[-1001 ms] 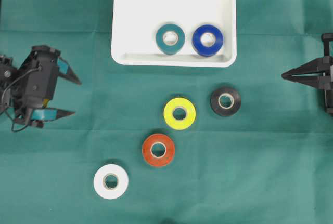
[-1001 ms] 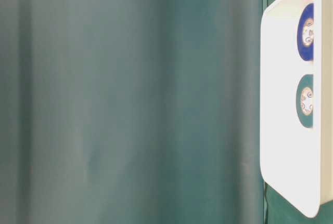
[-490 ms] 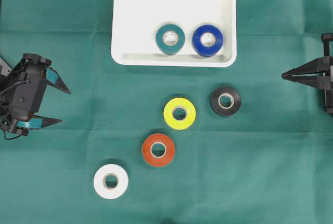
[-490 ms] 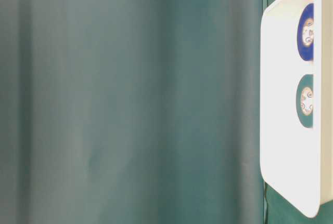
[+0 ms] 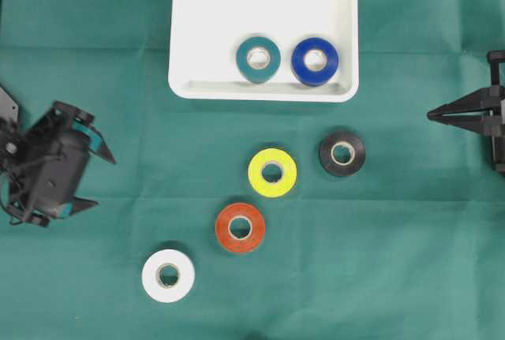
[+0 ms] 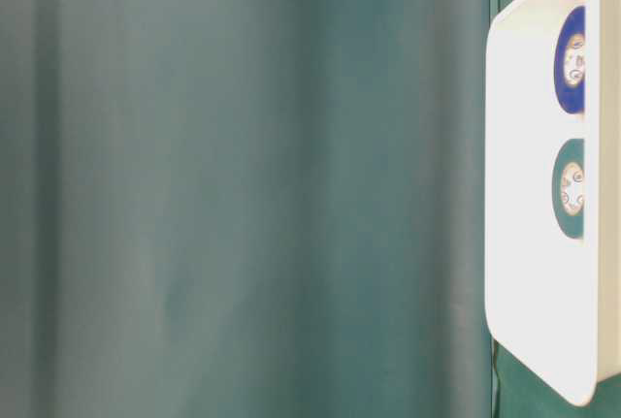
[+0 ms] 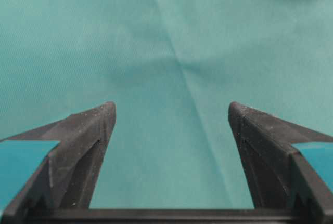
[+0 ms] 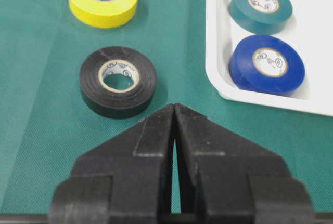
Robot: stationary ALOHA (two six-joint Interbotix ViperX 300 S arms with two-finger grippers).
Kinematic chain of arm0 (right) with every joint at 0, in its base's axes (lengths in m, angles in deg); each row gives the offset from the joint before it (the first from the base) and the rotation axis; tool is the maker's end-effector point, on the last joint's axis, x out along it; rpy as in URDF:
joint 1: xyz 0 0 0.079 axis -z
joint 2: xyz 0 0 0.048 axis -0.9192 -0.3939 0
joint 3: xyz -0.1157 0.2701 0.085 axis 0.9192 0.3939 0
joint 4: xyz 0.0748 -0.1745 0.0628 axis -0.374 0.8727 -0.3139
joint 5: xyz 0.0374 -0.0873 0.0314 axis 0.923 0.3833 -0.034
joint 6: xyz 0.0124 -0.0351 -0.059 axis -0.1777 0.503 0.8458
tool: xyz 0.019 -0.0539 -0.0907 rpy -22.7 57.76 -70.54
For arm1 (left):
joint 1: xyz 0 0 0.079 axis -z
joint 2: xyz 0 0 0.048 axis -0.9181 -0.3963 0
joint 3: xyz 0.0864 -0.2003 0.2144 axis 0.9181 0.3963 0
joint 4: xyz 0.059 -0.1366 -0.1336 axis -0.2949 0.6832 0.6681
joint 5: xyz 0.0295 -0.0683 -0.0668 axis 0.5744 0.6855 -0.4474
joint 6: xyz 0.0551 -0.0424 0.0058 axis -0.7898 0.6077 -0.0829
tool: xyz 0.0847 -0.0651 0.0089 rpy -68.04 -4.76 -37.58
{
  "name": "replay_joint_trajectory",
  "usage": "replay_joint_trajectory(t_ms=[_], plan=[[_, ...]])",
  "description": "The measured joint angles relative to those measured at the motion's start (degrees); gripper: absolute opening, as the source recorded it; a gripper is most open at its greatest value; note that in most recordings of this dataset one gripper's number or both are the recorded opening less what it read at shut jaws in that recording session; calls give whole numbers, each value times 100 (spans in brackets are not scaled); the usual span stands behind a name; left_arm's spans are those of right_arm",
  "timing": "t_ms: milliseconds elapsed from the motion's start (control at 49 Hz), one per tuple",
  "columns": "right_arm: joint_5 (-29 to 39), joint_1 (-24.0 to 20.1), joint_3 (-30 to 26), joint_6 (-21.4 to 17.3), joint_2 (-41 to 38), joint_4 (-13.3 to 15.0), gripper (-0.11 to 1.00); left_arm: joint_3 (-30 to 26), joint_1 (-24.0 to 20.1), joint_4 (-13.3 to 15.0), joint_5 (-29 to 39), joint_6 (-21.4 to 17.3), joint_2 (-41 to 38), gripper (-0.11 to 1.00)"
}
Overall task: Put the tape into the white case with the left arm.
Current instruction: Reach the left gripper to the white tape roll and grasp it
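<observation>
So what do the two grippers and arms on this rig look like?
The left gripper is black, with two pointed fingers carrying teal bands, on a bulky black wrist with loose black cables. The right gripper is plain black with no teal; its fingers are wedge-shaped and taper to a point.

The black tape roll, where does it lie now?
In the overhead view the black tape roll lies on the green cloth, right of the yellow tape roll, just below the white plastic case.
</observation>
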Motion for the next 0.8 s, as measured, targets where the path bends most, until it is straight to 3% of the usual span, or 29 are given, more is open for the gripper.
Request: replay_joint_trajectory(t_ms=[796], plan=[[0,9,0,9,0,0,-9,-2057,879,9,-105,-9,-2593,86]])
